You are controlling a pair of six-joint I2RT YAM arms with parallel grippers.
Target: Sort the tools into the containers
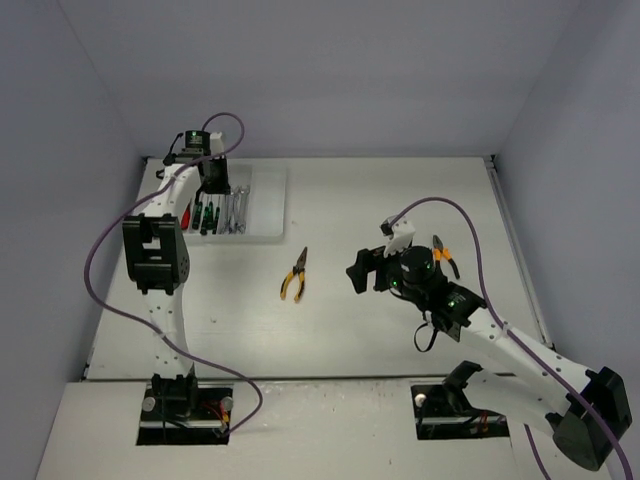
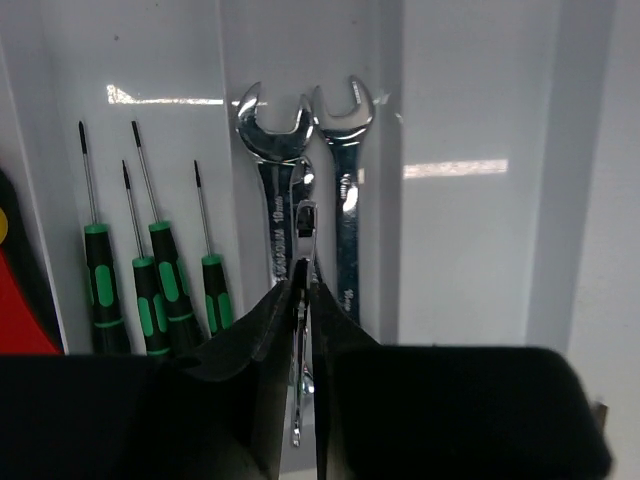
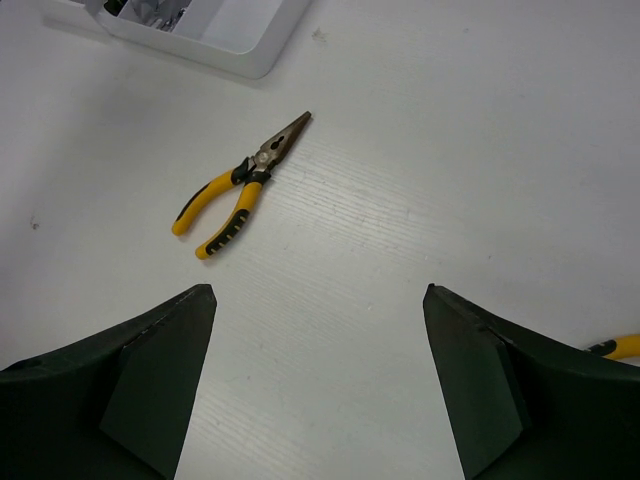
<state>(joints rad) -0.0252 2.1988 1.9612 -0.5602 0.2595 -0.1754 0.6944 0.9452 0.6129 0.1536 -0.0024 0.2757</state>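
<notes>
The left tool (image 2: 303, 300) pinched a silver wrench (image 2: 306, 225) above the tray (image 2: 480, 250)'s wrenches (image 2: 345, 200); the right tool (image 3: 315, 295) hung spread near yellow pliers (image 3: 235, 190).

Left wrist view: a slim wrench (image 2: 304, 235) sits edge-on between the left fingers (image 2: 262, 335), its shank partly hidden by them. In the tray (image 2: 470, 250), the screwdriver handles (image 2: 160, 285) and two flat wrenches (image 2: 345, 200) run out of sight behind those fingers. A red knife (image 2: 22, 310) at the tray's left side is cut by the frame edge. Top view: the left arm covers the tray's left compartments. The pliers (image 1: 441, 254) well right of the tray are half behind the right arm. Right wrist view: one tray corner only, contents blurred.
</notes>
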